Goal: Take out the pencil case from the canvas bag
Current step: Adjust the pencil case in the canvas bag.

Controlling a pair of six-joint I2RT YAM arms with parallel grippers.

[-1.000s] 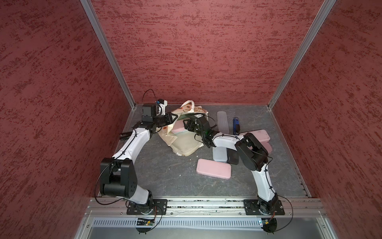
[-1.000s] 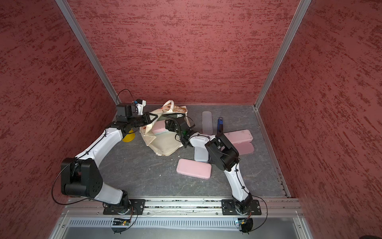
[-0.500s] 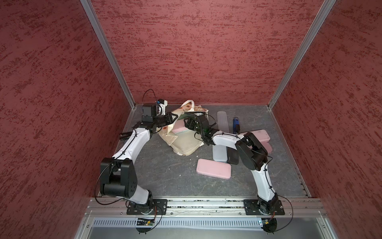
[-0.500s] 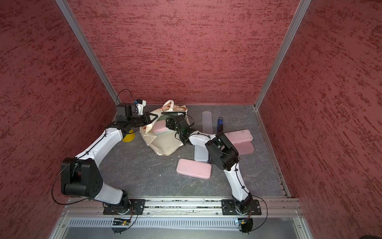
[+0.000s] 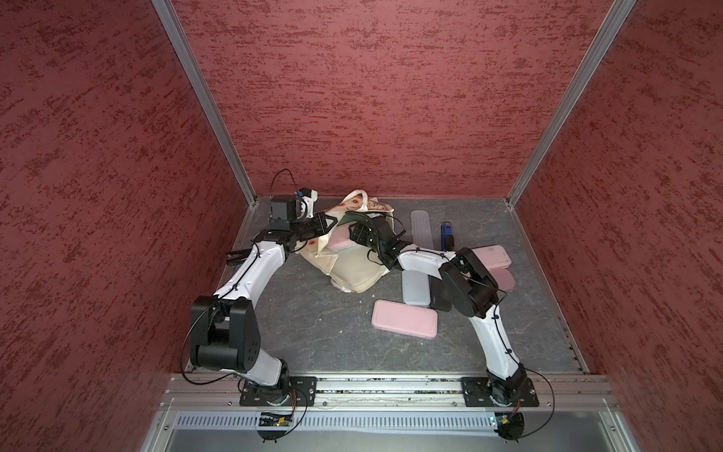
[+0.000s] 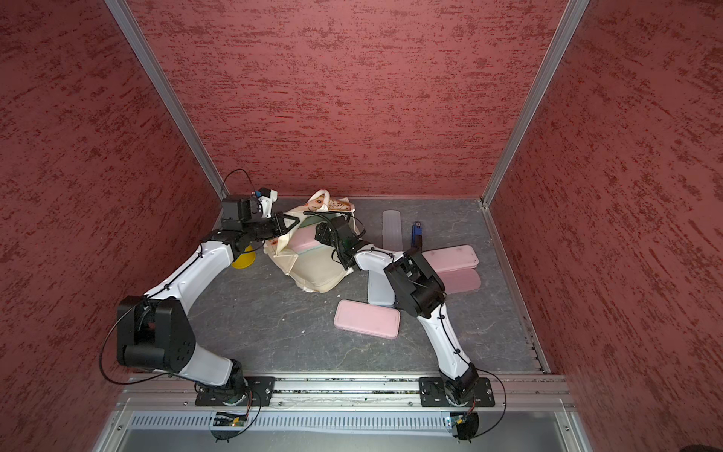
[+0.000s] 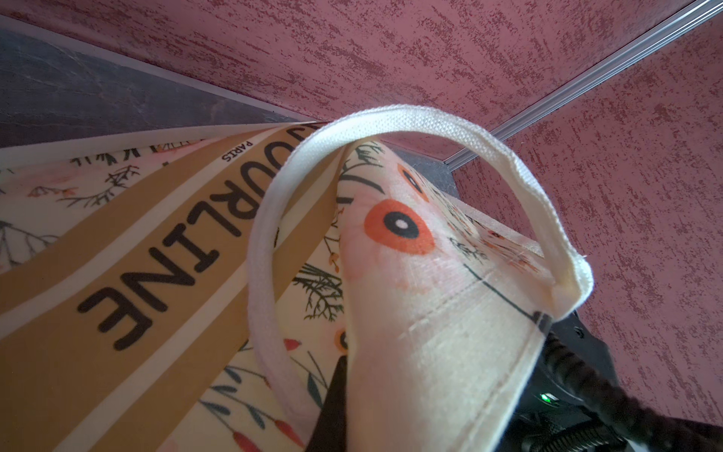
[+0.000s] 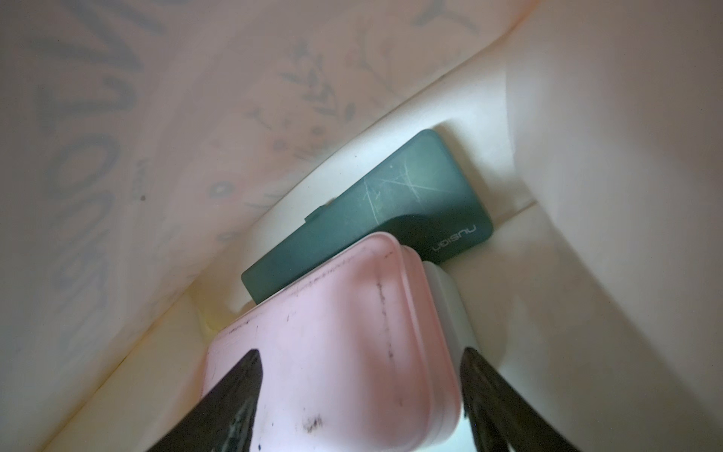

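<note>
Red stippled walls [image 5: 352, 98] box in a grey stone-look tabletop [image 5: 313, 328], and the cream floral-print canvas bag [image 5: 354, 270] slumps near the back. My left gripper [image 5: 330, 224] is pinched shut on its rim, holding the mouth up. My right gripper [image 8: 360, 352] is inside, jaws apart on either side of the pink rounded hard-shell pencil case [image 8: 336, 309], which lies over a dark green flat case [image 8: 375, 207]. The pink case looks rigid, light and smooth, so probably slippery. I'd clamp squarely across its narrow width near this end, then draw it straight out past the limp cloth.
</note>
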